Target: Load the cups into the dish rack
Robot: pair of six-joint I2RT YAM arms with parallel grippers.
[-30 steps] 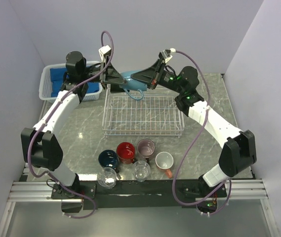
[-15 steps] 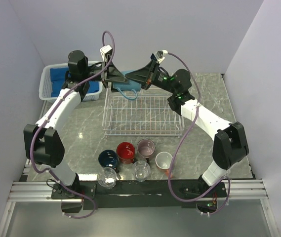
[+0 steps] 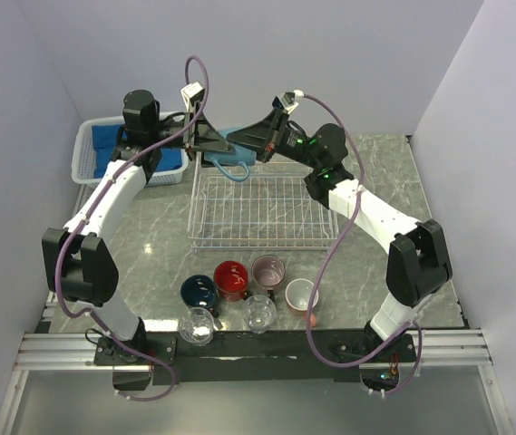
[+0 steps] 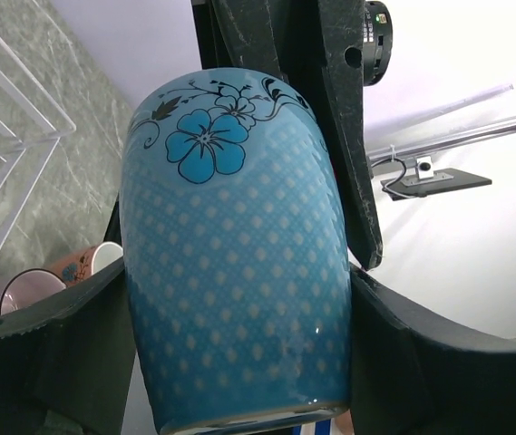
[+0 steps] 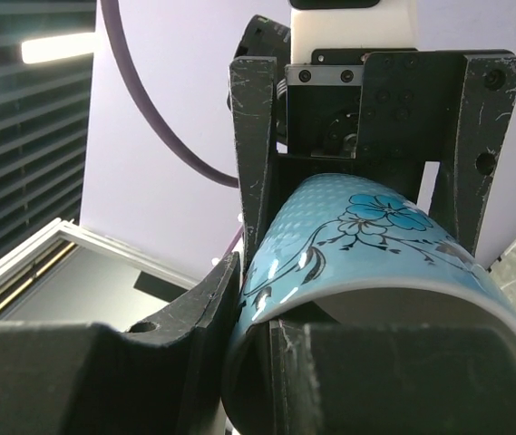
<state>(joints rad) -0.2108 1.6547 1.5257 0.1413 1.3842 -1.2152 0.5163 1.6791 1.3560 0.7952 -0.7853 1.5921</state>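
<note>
Right pincer has edged left, with the light-blue mug.

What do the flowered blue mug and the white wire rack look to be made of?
The light-blue mug looks like glazed ceramic: glossy highlights and a printed flower-and-dot pattern. The dish rack looks like coated metal wire: thin white rods in a grid; whether the coating is paint or plastic, I cannot tell.

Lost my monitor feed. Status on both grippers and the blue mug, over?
Both shut on light-blue mug: left gripper, right gripper. Mug midair at dish rack far edge. Rack empty, nothing blocking; six cups at near edge.
</note>
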